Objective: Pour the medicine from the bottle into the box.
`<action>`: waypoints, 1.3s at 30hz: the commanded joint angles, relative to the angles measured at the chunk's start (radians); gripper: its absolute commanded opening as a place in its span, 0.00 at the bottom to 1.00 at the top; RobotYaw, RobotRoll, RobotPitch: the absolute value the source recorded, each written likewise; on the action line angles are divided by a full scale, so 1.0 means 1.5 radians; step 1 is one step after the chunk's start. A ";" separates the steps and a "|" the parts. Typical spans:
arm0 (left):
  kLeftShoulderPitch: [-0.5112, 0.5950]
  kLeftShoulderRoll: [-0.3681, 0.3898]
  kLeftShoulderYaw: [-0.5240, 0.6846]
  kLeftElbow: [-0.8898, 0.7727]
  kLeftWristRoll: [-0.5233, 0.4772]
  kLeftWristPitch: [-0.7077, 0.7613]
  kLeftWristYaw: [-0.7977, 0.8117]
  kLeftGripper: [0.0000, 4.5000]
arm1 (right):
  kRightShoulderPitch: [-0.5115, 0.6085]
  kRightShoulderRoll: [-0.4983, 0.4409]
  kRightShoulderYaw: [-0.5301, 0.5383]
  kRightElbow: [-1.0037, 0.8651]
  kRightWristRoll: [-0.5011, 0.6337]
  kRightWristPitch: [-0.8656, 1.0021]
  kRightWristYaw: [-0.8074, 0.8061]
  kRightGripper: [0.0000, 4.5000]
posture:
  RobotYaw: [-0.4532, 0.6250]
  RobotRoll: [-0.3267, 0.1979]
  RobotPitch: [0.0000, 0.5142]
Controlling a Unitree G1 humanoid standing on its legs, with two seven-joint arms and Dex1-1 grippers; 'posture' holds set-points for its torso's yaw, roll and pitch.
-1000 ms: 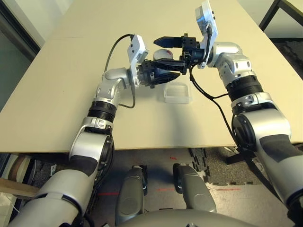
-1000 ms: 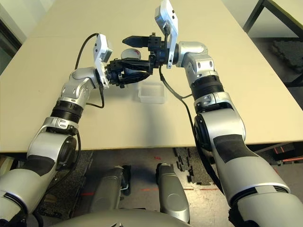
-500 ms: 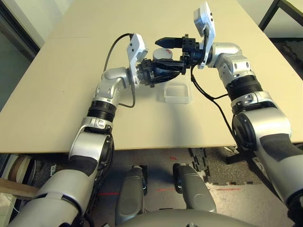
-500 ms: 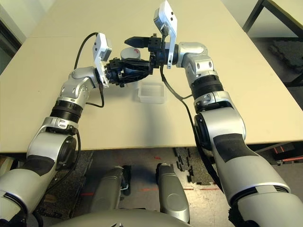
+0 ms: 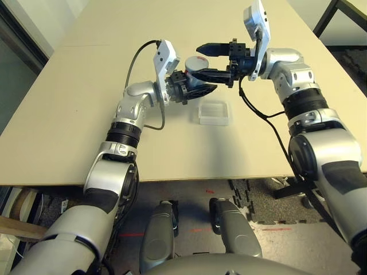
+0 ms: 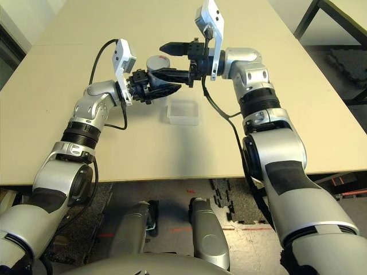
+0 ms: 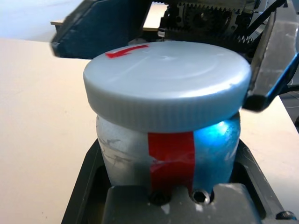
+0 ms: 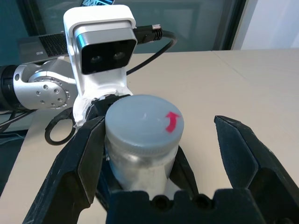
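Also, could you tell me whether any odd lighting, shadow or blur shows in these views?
Left wrist view: a blue glow tints the bottle beside its red tape, and the right gripper's fingers behind are blurred. Left eye view: soft arm shadows fall on the table near the box.

Setting: a robotics lab or test room. Indicators: a plain beige work table (image 5: 74, 103) on a bare floor, black foam floor mats (image 5: 350, 57) at far right, a black metal table frame (image 5: 332, 14), and a laptop (image 8: 44, 44) beyond the table.
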 commanded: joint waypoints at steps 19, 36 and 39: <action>0.001 -0.005 -0.007 0.005 0.000 -0.017 -0.028 0.57 | 0.046 -0.029 -0.020 -0.118 0.028 0.095 0.044 1.00 | 0.32 0.62 0.29; 0.000 -0.008 -0.009 0.003 0.003 -0.016 -0.030 0.57 | 0.020 0.045 -0.017 -0.085 0.011 0.056 -0.021 1.00 | 0.33 0.62 0.29; 0.000 -0.010 -0.009 0.000 0.002 -0.015 -0.029 0.57 | 0.016 0.049 -0.017 -0.074 0.004 0.045 -0.035 1.00 | 0.33 0.62 0.29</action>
